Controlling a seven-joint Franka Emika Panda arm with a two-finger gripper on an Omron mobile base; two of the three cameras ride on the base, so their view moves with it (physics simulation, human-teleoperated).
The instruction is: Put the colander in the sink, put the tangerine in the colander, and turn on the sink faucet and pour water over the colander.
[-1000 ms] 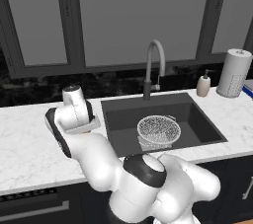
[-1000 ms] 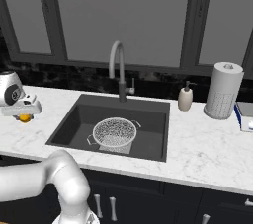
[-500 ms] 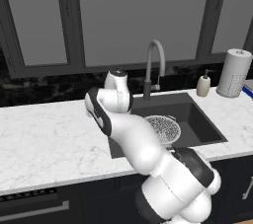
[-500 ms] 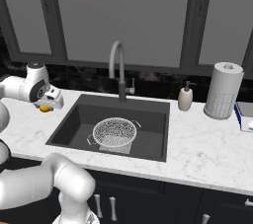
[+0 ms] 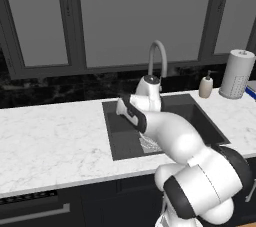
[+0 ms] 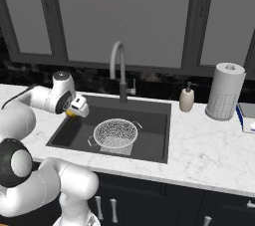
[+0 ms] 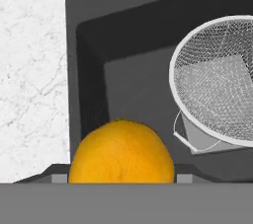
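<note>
Your tool (image 6: 75, 109) is clenched on the tangerine (image 7: 121, 152), held above the left part of the sink (image 6: 69, 133). The colander (image 6: 115, 133) sits in the sink, off to the tool's right, apart from the fruit.

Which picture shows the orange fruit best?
The hand view: the tangerine is big and close at the bottom, over the sink. The right base view shows a small orange bit at the fingers. In the left base view I cannot make it out.
</note>
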